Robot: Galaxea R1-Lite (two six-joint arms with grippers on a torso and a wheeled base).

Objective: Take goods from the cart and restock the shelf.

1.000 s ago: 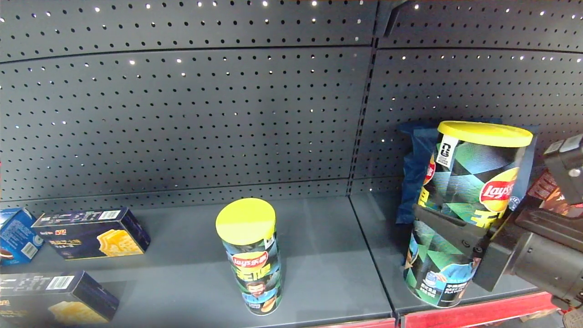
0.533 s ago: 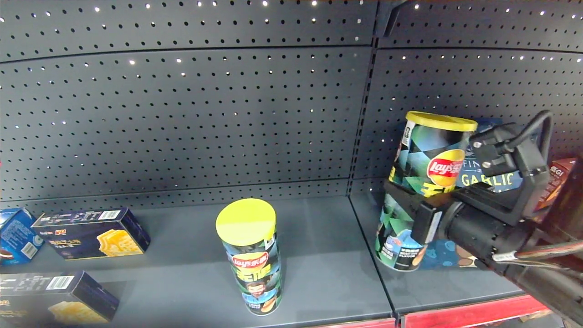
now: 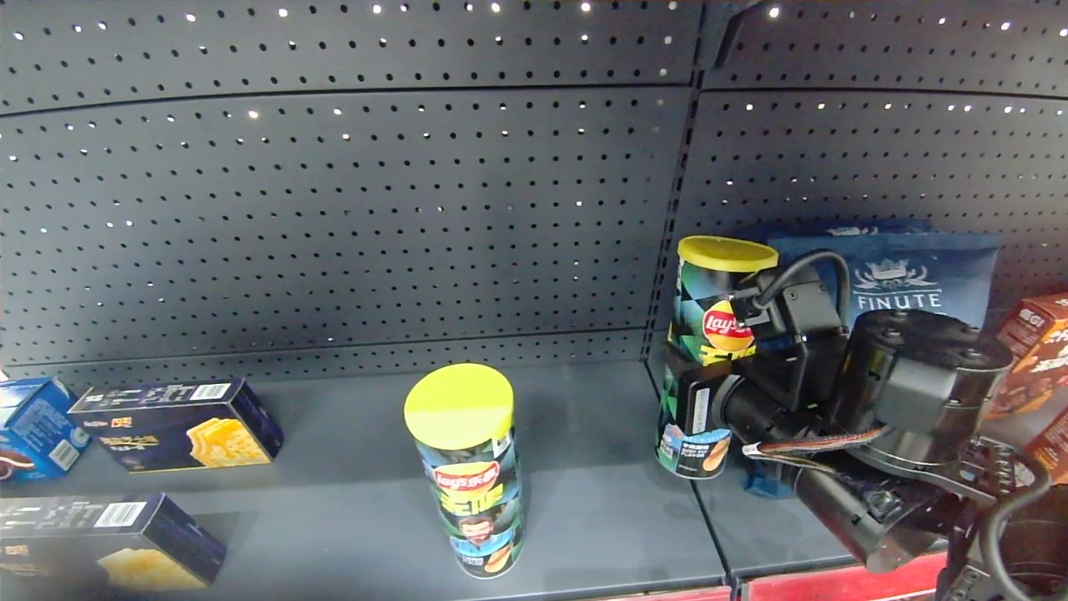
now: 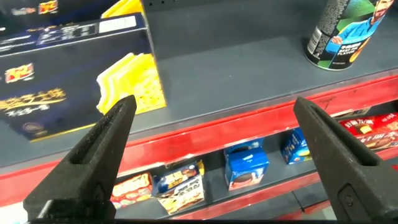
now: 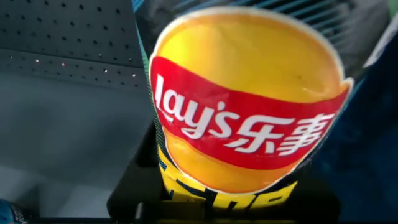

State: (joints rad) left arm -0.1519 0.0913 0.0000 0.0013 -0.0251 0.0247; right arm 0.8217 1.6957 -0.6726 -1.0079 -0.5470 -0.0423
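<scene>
While its fingers pinch the sides of a chip can [image 3: 716, 288], the right gripper [image 3: 699, 380] sits at about 3 o'clock in the head view. The right arm [image 3: 843, 501] comes in from 4 o'clock, low over the front lip and angled toward the pegboard back wall [image 3: 375, 209]. The wrist is rolled so that the camera housing and its looped cable ride on top.

The chip can has a yellow lid and is close to upright with a slight lean. Its base is down by the shelf [image 3: 334, 501] board, at the seam between the two bays; whether it touches the board I cannot tell. From the right wrist, its red and yellow label sits close up between the black fingers [image 5: 130, 193]. Behind it, at 2 o'clock, a dark blue bag [image 3: 909, 275] stands against the wall, and a brown-red box [image 3: 1039, 351] lies at 3 o'clock.

A second can [image 3: 467, 476], also yellow-lidded, stands upright at 6 o'clock, well apart from the first. The far cracker box [image 3: 175, 426] and the near cracker box [image 3: 108, 542] lie at 8 o'clock, with a blue box [image 3: 37, 426] at 9 o'clock.

The left gripper [image 4: 211, 155] has its fingers spread wide and grips nothing. It hangs off the shelf's red front edge [image 4: 205, 127], with the near cracker box and the foot of the second can beyond it on the board.
</scene>
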